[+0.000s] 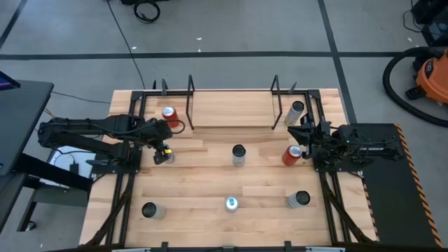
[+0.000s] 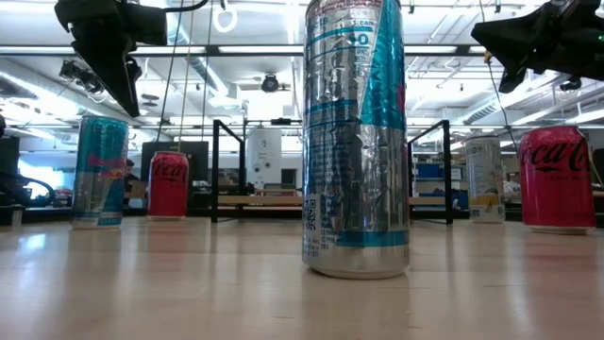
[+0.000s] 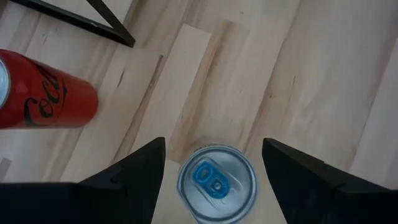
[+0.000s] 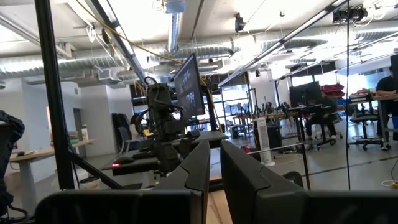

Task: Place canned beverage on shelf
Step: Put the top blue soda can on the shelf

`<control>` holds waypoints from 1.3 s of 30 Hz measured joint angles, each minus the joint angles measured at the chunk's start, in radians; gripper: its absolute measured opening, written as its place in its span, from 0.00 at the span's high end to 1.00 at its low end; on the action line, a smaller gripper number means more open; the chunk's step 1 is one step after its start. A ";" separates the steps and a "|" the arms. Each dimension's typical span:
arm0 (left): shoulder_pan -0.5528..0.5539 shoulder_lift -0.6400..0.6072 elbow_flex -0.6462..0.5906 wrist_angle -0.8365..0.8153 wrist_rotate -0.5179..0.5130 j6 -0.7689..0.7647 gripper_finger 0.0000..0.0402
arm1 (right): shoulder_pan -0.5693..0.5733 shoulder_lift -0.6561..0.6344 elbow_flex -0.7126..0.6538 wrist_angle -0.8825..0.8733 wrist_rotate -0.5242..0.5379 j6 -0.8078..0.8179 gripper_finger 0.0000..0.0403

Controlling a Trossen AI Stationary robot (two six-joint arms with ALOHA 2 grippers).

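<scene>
While the left pincer (image 3: 211, 165) hangs above the silver aluminium can with a blue pull-tab (image 3: 216, 182), fingers spread to either side of its top and not touching it, the step in hand looks like the approach to a grasp. Next it must descend and close on the can, upright on the pale butcher-block counter (image 1: 210, 178) near a red cola can (image 1: 169, 115) and the light wood plank shelf (image 1: 231, 110). The right pincer (image 1: 306, 133) waits pressed together.

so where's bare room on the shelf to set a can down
The shelf plank between its black uprights is bare all along. Crowded spots sit outside it: a red can by the left upright, a silver can by the right.
</scene>
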 joint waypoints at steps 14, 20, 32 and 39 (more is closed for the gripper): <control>0.059 -0.001 0.000 -0.029 0.071 -0.057 0.16 | 0.000 0.000 0.000 0.000 0.000 0.000 0.88; 0.059 0.000 0.000 -0.048 0.073 -0.058 0.12 | 0.000 0.000 0.000 0.000 0.000 0.000 0.88; 0.059 0.001 -0.012 -0.057 0.127 -0.097 0.12 | 0.000 0.000 0.000 0.000 0.000 0.000 0.88; 0.056 0.030 -0.058 -0.021 0.122 -0.116 0.12 | 0.000 0.000 0.000 0.000 0.000 0.000 0.88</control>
